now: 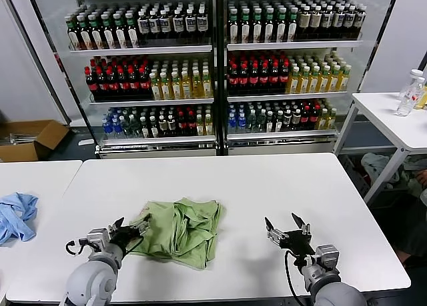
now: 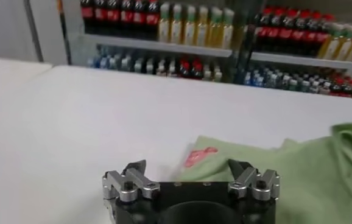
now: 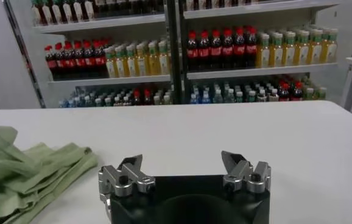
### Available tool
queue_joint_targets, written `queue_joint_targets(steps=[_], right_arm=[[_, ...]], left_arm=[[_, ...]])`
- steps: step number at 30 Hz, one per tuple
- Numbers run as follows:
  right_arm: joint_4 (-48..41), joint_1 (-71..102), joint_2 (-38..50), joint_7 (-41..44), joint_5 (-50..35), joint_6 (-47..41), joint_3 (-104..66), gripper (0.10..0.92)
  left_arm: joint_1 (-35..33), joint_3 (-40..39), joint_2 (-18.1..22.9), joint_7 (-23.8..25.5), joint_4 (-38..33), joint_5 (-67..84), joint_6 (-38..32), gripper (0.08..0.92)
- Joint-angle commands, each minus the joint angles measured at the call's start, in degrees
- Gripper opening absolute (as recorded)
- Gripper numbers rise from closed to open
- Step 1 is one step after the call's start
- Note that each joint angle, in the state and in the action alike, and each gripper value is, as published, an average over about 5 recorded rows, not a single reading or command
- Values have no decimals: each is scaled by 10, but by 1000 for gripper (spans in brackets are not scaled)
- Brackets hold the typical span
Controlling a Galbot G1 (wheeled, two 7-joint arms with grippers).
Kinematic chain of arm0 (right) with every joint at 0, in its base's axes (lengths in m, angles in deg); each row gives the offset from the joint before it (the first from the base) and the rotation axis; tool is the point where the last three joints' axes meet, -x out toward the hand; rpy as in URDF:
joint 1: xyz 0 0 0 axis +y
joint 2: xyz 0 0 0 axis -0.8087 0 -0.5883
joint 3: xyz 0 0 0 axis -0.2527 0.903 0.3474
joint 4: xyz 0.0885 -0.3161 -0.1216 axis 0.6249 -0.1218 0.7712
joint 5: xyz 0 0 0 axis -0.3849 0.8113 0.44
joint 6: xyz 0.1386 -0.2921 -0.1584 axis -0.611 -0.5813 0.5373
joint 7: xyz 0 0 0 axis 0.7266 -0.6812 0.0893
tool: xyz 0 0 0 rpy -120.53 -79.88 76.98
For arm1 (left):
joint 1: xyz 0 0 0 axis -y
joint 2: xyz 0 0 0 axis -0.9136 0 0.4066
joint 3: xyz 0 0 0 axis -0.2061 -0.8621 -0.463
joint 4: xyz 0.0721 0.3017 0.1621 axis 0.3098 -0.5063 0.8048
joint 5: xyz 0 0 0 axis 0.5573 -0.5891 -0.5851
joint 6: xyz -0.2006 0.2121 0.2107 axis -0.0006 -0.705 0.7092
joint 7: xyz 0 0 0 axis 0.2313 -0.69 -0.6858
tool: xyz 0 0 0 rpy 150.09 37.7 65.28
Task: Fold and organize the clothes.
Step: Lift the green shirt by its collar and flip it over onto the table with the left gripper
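**Crumpled green shirt lies at the left gripper's fingertips; the right gripper waits apart from it.**

The white table [image 1: 267, 186] is wide, with much bare room toward 12 o'clock and toward 3 o'clock. The polo shirt [image 1: 179, 231] sits bunched near the front edge, a little left of the middle, and I cannot tell its long axis. The left gripper [image 1: 131, 227] is just at the shirt's 9 o'clock side, its fingers spread and holding nothing, so I judge this arm the nearer one for the next grasp. The right gripper [image 1: 285, 226], also spread and empty, stands well apart at the shirt's 3 o'clock. A blue garment [image 1: 17, 216] lies on the neighbour table at far 9 o'clock.
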Motion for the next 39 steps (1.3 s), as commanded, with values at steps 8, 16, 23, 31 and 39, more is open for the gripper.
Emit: queue_joint_targets(steps=[8,16,23,31,39], right_arm=[[2,-3,11,-1,-4,1,3,823],[5,-2,26,-2,-12,-1,3,823],[8,6,17,-3,-5,-1,11,823],[7,0,15,-2,-5,4,14,823],[3,-11,9,1,-6,12,25,823]], left_arm=[[-19,3,-1,49,15,181,19,646],[-3,27,-3,52,31,275,18,420],[-7,75,4,52,13,376,18,213],[-38,245,-49,25,-55,451,18,114],[-74,436,-191,-2,-62,440,18,114]])
